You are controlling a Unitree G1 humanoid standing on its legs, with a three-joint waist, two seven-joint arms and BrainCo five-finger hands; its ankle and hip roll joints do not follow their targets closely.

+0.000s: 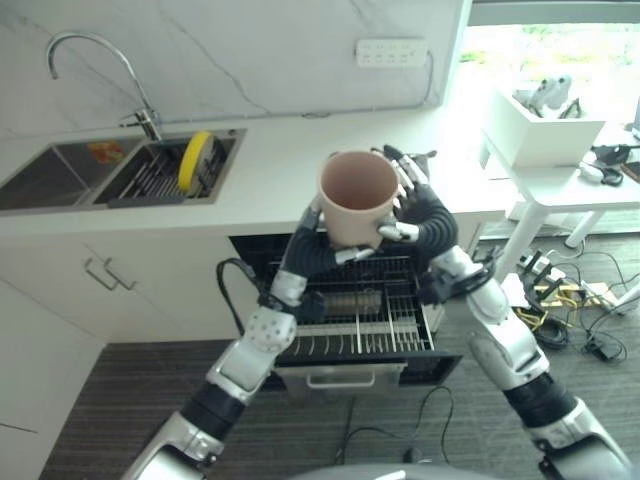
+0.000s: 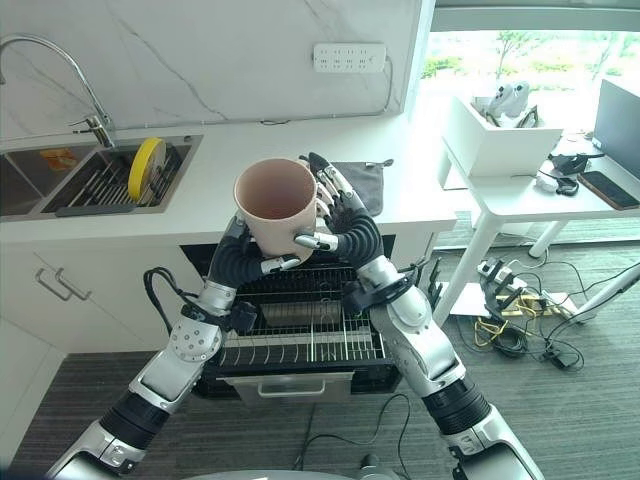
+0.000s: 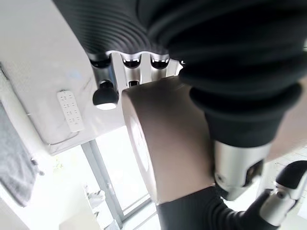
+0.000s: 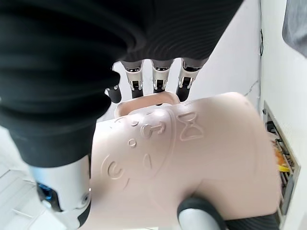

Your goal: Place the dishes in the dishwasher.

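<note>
A pale pink cup point(image 1: 358, 195) with an embossed face and a handle point(image 4: 144, 103) is held upright, mouth up, between both hands above the counter's front edge. My left hand point(image 1: 312, 248) grips its lower left side, with fingers point(image 3: 105, 93) behind the wall and the thumb across the front. My right hand point(image 1: 425, 215) wraps the right side, fingers point(image 4: 158, 79) reaching up past the rim and the thumb pressed on the front. Below the cup the dishwasher's wire rack point(image 1: 360, 310) is pulled out. A yellow plate point(image 1: 195, 160) stands on edge in the sink's drying rack.
A double sink point(image 1: 60, 175) with a curved tap point(image 1: 95, 60) is at the left. A grey cloth point(image 2: 358, 180) lies on the counter behind the cup. A white side table point(image 1: 560, 185) with a box stands at the right, cables point(image 1: 560, 300) on the floor beneath.
</note>
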